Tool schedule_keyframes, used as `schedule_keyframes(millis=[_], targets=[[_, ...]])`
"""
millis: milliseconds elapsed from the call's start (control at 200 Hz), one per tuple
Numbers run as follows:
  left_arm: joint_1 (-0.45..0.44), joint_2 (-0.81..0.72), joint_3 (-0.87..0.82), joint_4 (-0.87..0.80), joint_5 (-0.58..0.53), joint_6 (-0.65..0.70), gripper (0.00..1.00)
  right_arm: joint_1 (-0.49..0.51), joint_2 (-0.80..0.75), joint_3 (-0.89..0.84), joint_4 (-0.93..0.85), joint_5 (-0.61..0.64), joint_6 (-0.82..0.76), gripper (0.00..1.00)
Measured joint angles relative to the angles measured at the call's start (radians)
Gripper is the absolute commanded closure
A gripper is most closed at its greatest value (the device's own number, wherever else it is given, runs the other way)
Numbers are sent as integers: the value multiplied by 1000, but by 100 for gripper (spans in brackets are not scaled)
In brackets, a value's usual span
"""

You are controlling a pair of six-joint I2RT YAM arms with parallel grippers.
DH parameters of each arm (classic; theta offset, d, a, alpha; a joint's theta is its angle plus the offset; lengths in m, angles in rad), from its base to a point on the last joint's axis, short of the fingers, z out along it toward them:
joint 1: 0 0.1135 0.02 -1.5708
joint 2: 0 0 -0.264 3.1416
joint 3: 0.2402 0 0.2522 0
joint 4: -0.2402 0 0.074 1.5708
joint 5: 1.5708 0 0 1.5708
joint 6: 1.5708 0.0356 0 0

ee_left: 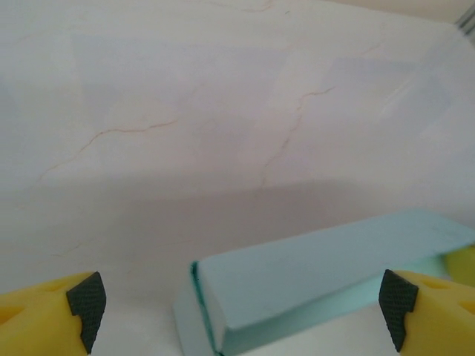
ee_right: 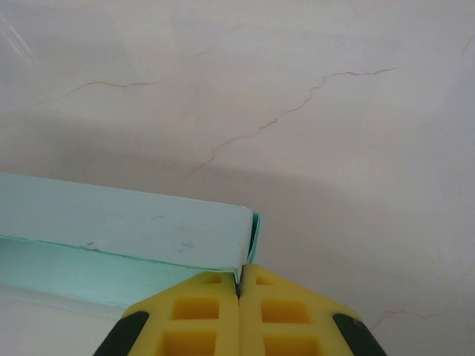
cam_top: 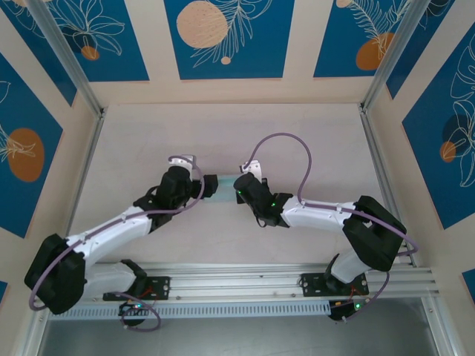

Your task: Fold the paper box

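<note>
Centrally above the pale bench (cam_top: 223,133), the paper box (cam_top: 221,185) hangs folded into a shallow light-blue block between the two arms. The left gripper (ee_left: 241,315) has its jaws spread wide, the dark pads (ee_left: 87,304) standing well clear on either side of the box and gripping nothing. The right gripper (ee_right: 239,311) has its jaws clenched tight together at the box's other end, where the corner of the card runs straight into the seam between the yellow fingers (ee_right: 197,319), a thin edge caught there.
</note>
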Motion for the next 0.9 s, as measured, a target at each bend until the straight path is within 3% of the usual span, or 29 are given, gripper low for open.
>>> schedule_keyframes(millis=[160,295,425,660,895], targets=[[24,98,19,12,10,-10,20,3,4,0,4,1,0,100],[32,140,34,54,26,-25,38,11,7,4,0,11,0,100],[33,165,34,99,49,-37,41,23,8,16,-30,25,0,100],[36,216,6,209,73,-72,44,28,1,33,-99,38,-2,64],[39,228,-14,260,74,-89,45,32,-32,55,-191,-7,0,47]])
